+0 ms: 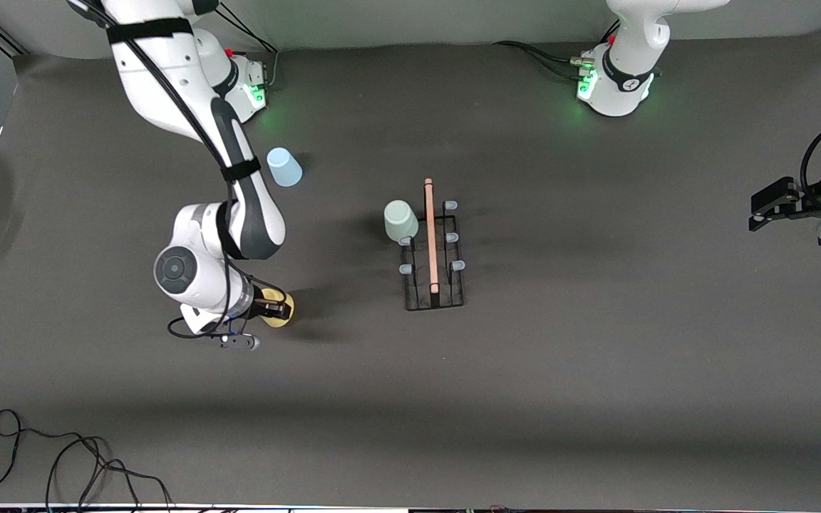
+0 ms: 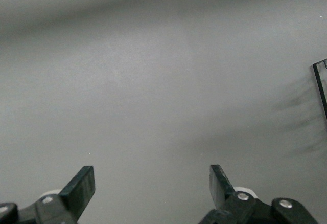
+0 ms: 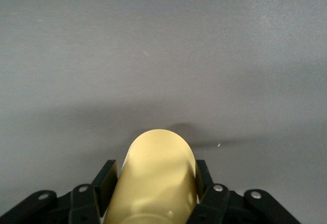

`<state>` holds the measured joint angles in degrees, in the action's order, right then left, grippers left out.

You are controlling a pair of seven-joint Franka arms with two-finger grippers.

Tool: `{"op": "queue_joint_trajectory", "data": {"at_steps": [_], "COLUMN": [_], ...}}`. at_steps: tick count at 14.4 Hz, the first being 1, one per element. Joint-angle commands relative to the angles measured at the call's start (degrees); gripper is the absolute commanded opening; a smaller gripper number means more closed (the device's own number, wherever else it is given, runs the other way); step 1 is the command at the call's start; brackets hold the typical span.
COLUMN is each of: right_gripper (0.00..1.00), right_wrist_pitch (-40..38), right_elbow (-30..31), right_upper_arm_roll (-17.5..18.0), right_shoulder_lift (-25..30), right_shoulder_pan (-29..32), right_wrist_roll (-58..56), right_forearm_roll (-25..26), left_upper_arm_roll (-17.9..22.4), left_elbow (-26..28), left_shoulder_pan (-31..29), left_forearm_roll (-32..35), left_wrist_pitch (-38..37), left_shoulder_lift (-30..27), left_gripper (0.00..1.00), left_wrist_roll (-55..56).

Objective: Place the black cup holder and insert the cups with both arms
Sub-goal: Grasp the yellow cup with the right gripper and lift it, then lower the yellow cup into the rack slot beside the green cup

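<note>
My right end effector (image 3: 153, 193) clamps the yellow cup (image 3: 153, 178) | my left end effector (image 2: 150, 185) waits spread wide over bare counter (image 1: 596, 370) | black cup holder (image 1: 433, 285) mid-counter, green cup (image 1: 401, 220) on a prong | blue cup (image 1: 284, 167) near right base

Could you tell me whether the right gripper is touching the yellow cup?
Touching. The right wrist view shows the right gripper with a finger pressed against each side of the yellow cup, no gap visible.
</note>
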<state>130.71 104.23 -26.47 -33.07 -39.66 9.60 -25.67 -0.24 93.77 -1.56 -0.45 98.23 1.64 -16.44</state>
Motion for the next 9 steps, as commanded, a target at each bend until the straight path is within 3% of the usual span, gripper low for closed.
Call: {"op": "queue_joint_trajectory", "data": {"at_steps": [1, 4, 9], "right_gripper": [0.00, 0.00, 0.00], "right_wrist_pitch": [-6.15, -13.01, -14.00], "right_elbow": [-1.82, -9.28, -15.71], "right_upper_arm_roll": [-0.17, -0.17, -0.17], "right_shoulder_lift": [4.24, 4.51, 3.63], "right_shoulder_pan": [-0.33, -1.91, -6.29], "right_wrist_roll": [2.07, 10.85, 23.42], "right_forearm_roll": [-1.67, -2.72, -6.24], "left_upper_arm_roll": [0.15, 0.15, 0.07], "left_elbow": [-1.31, -1.31, -1.22], "left_shoulder_pan": [0.60, 0.60, 0.68], "left_forearm_roll": [0.98, 0.98, 0.98], "left_wrist_pitch": [-1.55, -1.55, -1.55], "left_shoulder_lift": [0.29, 0.20, 0.20], "left_gripper": [1.00, 1.00, 1.00], "left_wrist_roll": [0.80, 0.80, 0.97]}}
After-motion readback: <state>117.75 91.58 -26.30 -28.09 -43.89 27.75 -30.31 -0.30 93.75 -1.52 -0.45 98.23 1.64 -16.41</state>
